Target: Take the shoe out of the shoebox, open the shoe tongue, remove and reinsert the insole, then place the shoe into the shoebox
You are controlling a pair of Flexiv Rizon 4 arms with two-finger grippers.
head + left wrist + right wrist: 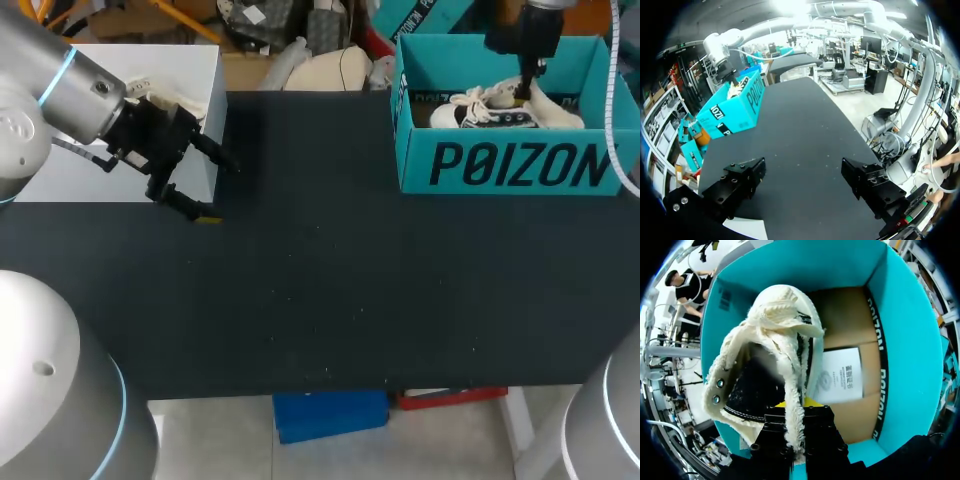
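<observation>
A white fleece-lined shoe [497,110] lies inside the teal shoebox [510,165] at the back right of the black table. My right gripper [524,92] reaches down into the box and is shut on the shoe's fleecy rim. In the right wrist view the shoe [775,350] is tilted up, its dark inside showing, with the rim pinched in the right gripper [796,412]. My left gripper [212,186] hovers at the table's left, open and holding nothing. From the left wrist view the left gripper [802,175] faces the shoebox [732,107] across the table.
A white box [110,110] stands at the back left, just behind my left gripper. A white printed card [842,375] lies on the shoebox floor beside the shoe. The black tabletop [330,290] stretches between the two arms.
</observation>
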